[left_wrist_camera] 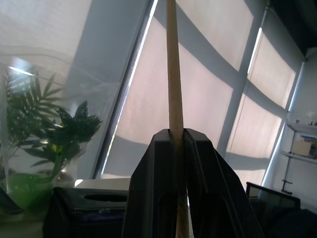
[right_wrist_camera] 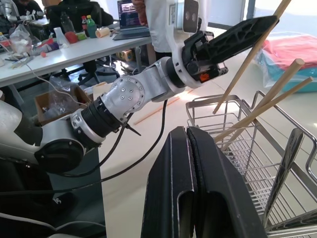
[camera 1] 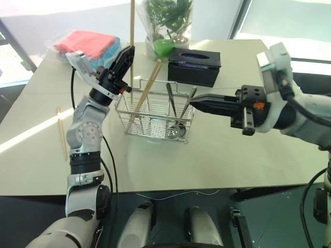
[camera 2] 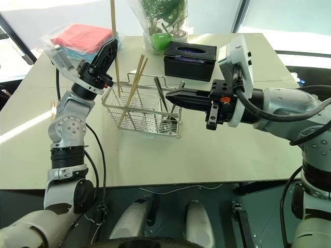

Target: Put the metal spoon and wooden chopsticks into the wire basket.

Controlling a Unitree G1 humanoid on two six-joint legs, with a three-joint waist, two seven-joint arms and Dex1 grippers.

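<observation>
Left eye view: the rectangular silver wire basket stands on the pale table, just in front of a black tissue box; two thin light-tan wooden chopsticks already lean in its left compartment, and two dark-looking slim utensils stand in its right part, one probably the metal spoon, though I cannot tell which; the left gripper is clamped on a third long tan chopstick, held upright with its lower end at the basket's left rim; one more stick lies on the table well to the left, so at least that one remains.

Right eye view: the right gripper, its black fingers pressed together and empty, points level across the basket's right end.

Left wrist view: the two black fingers pinch the held stick between them.

Right wrist view: the right fingers are closed on nothing; the held stick hangs over the basket, not yet released; my judgement is that the task is well past halfway.
</observation>
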